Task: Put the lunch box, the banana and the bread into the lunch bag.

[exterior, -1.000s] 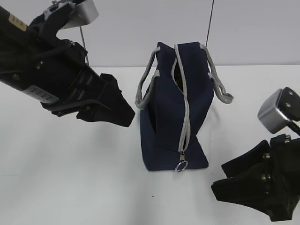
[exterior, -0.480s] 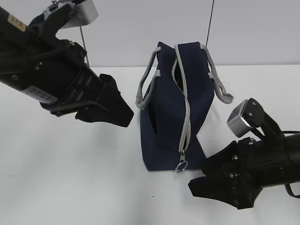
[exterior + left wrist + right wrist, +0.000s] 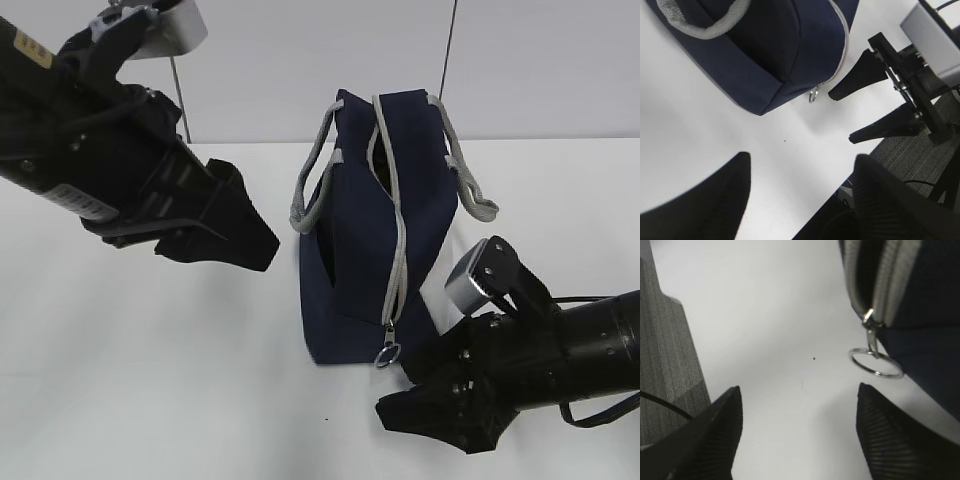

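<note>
The right gripper (image 3: 425, 418) hangs low over the table (image 3: 150, 380) with its fingers spread wide and nothing between them. Just beyond its tips, up and to the left in the exterior view, stands the bag (image 3: 375, 230), upright on the table, its zipper (image 3: 398, 250) open down the near end so the dark inside shows as a slit. The left gripper (image 3: 245, 235) is held higher, well to the other side of the bag, also spread and empty. Two grey handles (image 3: 312, 190) droop off the bag's sides. The ring pull (image 3: 875, 362) dangles at the foot of the zipper, ahead of the right gripper's fingers and not touching them. The lunch box, banana and bread are not visible in any view.
</note>
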Robot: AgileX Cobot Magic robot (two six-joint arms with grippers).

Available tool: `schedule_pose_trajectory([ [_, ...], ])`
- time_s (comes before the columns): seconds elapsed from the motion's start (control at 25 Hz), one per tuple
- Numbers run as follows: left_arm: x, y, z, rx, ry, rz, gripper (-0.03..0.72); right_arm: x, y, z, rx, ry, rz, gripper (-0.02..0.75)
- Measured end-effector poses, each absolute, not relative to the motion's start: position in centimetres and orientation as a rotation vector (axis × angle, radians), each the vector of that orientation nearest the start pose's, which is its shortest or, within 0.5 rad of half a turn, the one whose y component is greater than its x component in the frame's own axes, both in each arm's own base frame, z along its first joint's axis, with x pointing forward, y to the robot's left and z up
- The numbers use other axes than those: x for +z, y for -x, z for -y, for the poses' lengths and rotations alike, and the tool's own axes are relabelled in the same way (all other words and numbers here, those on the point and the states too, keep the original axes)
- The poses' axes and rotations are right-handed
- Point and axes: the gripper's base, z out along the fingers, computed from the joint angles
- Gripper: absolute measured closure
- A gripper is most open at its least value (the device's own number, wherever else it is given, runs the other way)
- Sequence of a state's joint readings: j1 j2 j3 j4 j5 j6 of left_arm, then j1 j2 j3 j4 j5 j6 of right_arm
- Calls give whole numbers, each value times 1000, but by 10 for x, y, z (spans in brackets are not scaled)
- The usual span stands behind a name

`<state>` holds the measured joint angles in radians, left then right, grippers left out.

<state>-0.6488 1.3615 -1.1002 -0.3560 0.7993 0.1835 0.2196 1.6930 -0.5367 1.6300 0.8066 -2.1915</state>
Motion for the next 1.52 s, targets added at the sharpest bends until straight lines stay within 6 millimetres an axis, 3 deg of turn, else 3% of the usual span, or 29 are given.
schedule_pose_trajectory([
  [0.68,316,-209,187,-598,-840,-2431,246,113,-242,-118,828,1052,-2072,214],
  [1.2,316,-209,187,-598,-842,-2434,246,120,-257,-123,824,1056,-2017,214],
  [1.52,316,-209,187,-596,-843,-2435,246,109,-261,-127,886,1052,-2024,214],
])
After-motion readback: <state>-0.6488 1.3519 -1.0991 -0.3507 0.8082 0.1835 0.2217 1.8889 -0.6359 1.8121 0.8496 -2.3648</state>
